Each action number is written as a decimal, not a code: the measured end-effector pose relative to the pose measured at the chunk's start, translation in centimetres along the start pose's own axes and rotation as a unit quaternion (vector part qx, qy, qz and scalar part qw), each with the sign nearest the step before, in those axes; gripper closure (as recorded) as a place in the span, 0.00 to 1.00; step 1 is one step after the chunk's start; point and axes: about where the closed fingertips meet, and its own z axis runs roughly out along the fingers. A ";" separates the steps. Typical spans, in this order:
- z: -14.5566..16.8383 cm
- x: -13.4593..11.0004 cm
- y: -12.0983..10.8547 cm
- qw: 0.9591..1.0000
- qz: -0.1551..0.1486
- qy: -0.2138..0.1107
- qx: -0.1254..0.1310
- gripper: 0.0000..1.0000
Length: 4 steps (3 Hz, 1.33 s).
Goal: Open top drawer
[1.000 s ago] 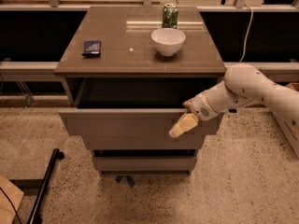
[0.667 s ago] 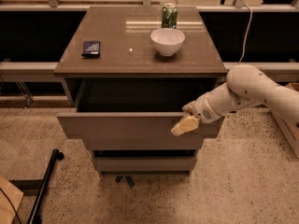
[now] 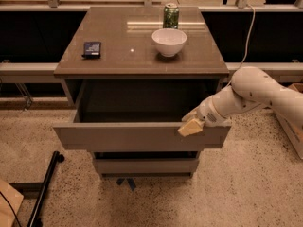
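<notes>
The top drawer (image 3: pixel 132 137) is a wide grey-brown drawer with a plain flat front. It stands pulled well out from the cabinet (image 3: pixel 142 70), and its dark inside shows. My gripper (image 3: pixel 191 125) is at the top edge of the drawer front, near its right end, with a cream fingertip (image 3: pixel 189 127) lying over the front face. The white arm (image 3: pixel 255 93) reaches in from the right.
On the cabinet top stand a white bowl (image 3: pixel 169 41), a green can (image 3: pixel 171 16) behind it and a small dark box (image 3: pixel 92 48) at the left. A narrower drawer front (image 3: pixel 146 165) sits below. A black pole (image 3: pixel 45 188) lies on the speckled floor at the lower left.
The top drawer has slid further out toward the camera, and my gripper has moved with its front edge.
</notes>
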 end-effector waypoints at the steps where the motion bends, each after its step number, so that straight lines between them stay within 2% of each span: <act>1: 0.0 0.0 0.0 1.000 0.000 0.000 0.000 0.87; 2: -2.1 1.7 2.8 1.000 0.007 0.008 0.001 0.64; 3: -2.0 1.7 2.8 1.000 0.007 0.008 0.000 0.33; 4: -1.8 1.7 2.9 1.000 0.007 0.009 -0.002 0.10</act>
